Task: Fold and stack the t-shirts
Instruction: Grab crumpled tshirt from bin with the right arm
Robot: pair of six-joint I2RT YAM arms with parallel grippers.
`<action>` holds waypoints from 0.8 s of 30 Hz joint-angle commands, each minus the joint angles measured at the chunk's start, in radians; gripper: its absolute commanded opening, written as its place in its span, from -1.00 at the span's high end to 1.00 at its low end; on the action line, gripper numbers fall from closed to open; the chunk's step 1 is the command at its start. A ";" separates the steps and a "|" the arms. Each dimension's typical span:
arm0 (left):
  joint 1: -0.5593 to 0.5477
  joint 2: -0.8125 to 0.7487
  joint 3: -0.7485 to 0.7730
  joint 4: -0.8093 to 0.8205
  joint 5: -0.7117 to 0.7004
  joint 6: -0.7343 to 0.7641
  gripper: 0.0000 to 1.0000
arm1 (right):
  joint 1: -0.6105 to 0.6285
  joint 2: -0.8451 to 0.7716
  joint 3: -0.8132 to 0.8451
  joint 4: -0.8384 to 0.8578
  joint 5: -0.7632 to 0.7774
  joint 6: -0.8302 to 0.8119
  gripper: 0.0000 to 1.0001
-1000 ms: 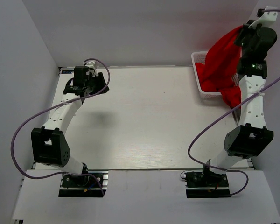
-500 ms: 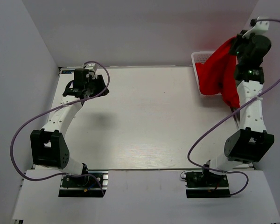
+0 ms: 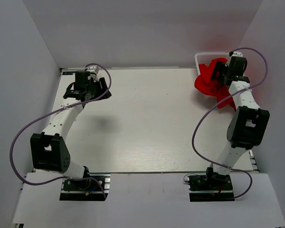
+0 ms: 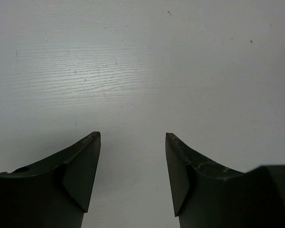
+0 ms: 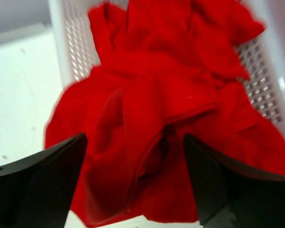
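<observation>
**Table** (image 3: 147,118). No folded or stacked shirt shows on it. The task is judged to be at its start.

**Left gripper** (image 4: 132,142). It hangs over the far-left part of the table. Its fingers are apart with nothing between them. The wrist view shows only bare table below.

**Right gripper** (image 5: 133,142). It hangs at the far right, directly over the red cloth. Its fingers are spread wide, one on each side of a raised fold. No cloth is pinched between them, so nothing is held.

**Shirts** (image 3: 206,84). They form one crumpled red heap. Part of it lies inside the basket, and part spills over the basket's near wall onto the table. Single shirts cannot be told apart, and no collar, hem or sleeve can be picked out.

**Basket** (image 3: 204,56). It is white mesh and stands in the far-right corner.

**Governing relation.**
- The heap lies straight ahead of and below the right gripper. It is well apart from the left gripper, across the width of the table.
- The heap shows no clear long axis.
- The right arm is judged the one to take the next shirt, by lowering onto the raised fold and closing on it.
- The likely fault is that the fold belongs to more than one shirt, so several lift out together.
</observation>
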 commanded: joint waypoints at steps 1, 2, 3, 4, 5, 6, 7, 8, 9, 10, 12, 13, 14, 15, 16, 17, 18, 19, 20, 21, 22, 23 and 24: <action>-0.002 -0.034 -0.004 -0.027 -0.011 -0.002 -0.34 | 0.006 0.007 0.045 -0.035 -0.015 0.005 -0.81; -0.002 -0.034 -0.004 -0.027 -0.011 -0.002 -0.37 | 0.007 0.006 0.042 -0.020 -0.027 0.002 -0.81; -0.002 -0.034 -0.004 -0.027 -0.011 -0.002 -0.44 | 0.007 0.003 0.042 -0.011 -0.027 0.005 -0.81; -0.002 -0.034 -0.004 -0.027 -0.011 -0.002 -0.44 | 0.009 0.009 0.048 -0.011 -0.023 0.005 -0.81; -0.002 -0.023 -0.004 -0.027 -0.011 -0.002 -0.44 | 0.009 0.015 0.056 -0.020 -0.004 0.005 -0.81; -0.002 -0.023 -0.004 -0.027 -0.011 -0.002 -0.46 | 0.012 0.039 0.074 -0.037 0.005 0.008 -0.81; -0.002 -0.023 0.005 -0.027 -0.011 0.007 -0.49 | 0.014 0.056 0.088 -0.047 0.007 0.008 -0.81; -0.002 -0.011 0.005 -0.027 -0.002 0.007 -0.49 | 0.015 0.069 0.114 -0.090 0.017 0.006 -0.81; -0.002 -0.011 0.005 -0.036 -0.002 0.007 -0.49 | 0.020 0.101 0.144 -0.109 0.025 0.005 -0.81; -0.002 0.001 0.015 -0.036 -0.002 0.007 -0.49 | 0.024 0.130 0.161 -0.124 0.045 0.005 -0.81; -0.002 0.001 0.026 -0.047 -0.002 0.007 -0.49 | 0.030 0.177 0.207 -0.164 0.089 0.008 -0.81; -0.002 0.012 0.026 -0.047 -0.012 0.007 -0.49 | 0.037 0.202 0.212 -0.170 0.106 0.011 -0.81; -0.002 0.012 0.026 -0.047 -0.013 0.007 -0.49 | 0.040 0.225 0.241 -0.189 0.121 0.015 -0.81; -0.002 0.012 0.026 -0.047 -0.013 0.007 -0.49 | 0.040 0.237 0.250 -0.196 0.147 0.016 -0.81; -0.002 0.012 0.035 -0.047 -0.013 0.007 -0.51 | 0.046 0.277 0.260 -0.202 0.158 0.022 -0.81; -0.002 0.023 0.035 -0.047 -0.013 0.007 -0.51 | 0.047 0.289 0.281 -0.225 0.158 0.023 -0.81; -0.002 0.023 0.035 -0.047 -0.022 0.007 -0.51 | 0.047 0.303 0.299 -0.232 0.174 0.023 -0.81; -0.002 0.023 0.035 -0.047 -0.022 0.007 -0.51 | 0.053 0.316 0.310 -0.238 0.180 0.029 -0.81; -0.002 0.023 0.035 -0.056 -0.022 0.007 -0.51 | 0.056 0.340 0.313 -0.247 0.184 0.029 -0.81; -0.002 0.032 0.045 -0.056 -0.022 0.007 -0.51 | 0.057 0.340 0.321 -0.247 0.206 0.041 -0.81; -0.002 0.032 0.045 -0.056 -0.022 0.007 -0.51 | 0.058 0.355 0.329 -0.259 0.201 0.052 -0.42; -0.002 0.032 0.054 -0.056 -0.022 0.007 -0.51 | 0.058 0.352 0.332 -0.259 0.182 0.054 0.03; -0.002 0.032 0.054 -0.056 -0.022 0.007 -0.51 | 0.061 0.334 0.329 -0.253 0.180 0.075 0.99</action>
